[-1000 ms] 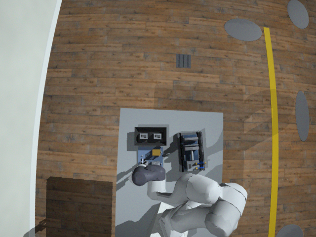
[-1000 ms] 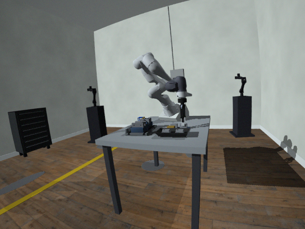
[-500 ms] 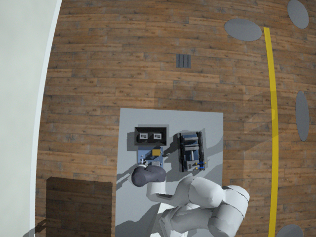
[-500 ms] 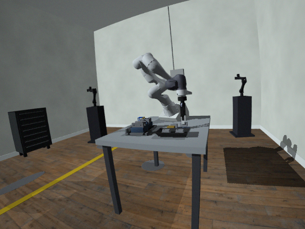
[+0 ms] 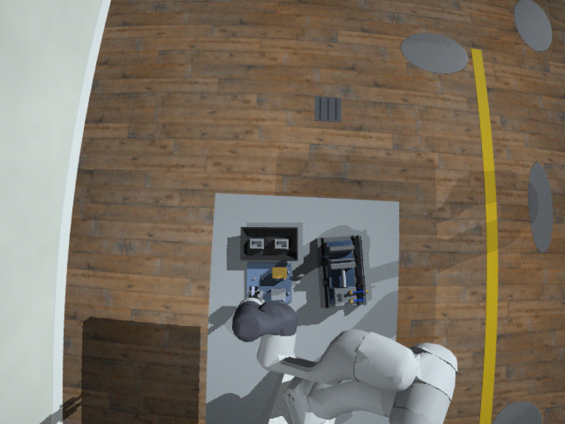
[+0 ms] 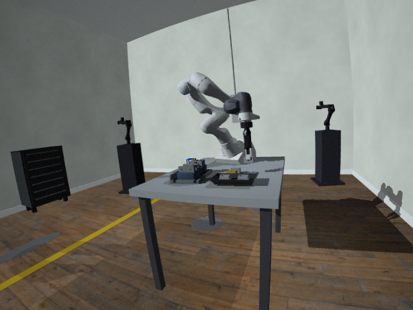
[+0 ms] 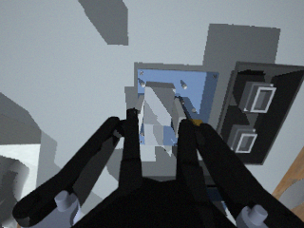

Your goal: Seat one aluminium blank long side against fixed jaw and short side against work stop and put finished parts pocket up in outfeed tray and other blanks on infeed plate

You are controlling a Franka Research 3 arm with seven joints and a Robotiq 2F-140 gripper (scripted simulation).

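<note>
The end effector (image 7: 157,124) grips an aluminium blank (image 7: 159,111) above the infeed plate (image 7: 199,87), the vise (image 5: 342,271) at three o'clock. A tilted blank could snag the plate's pins or slip loose in transit.

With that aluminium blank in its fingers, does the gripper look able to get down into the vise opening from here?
Probably yes. The gripper is shut on an aluminium blank over the infeed plate; the vise beside it stands open, with nothing visible above its opening.

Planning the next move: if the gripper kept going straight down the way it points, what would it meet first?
The gripper, shut on the aluminium blank, points down at the blue infeed plate; the blank would likely meet that plate first, though its height above it is unclear.
</note>
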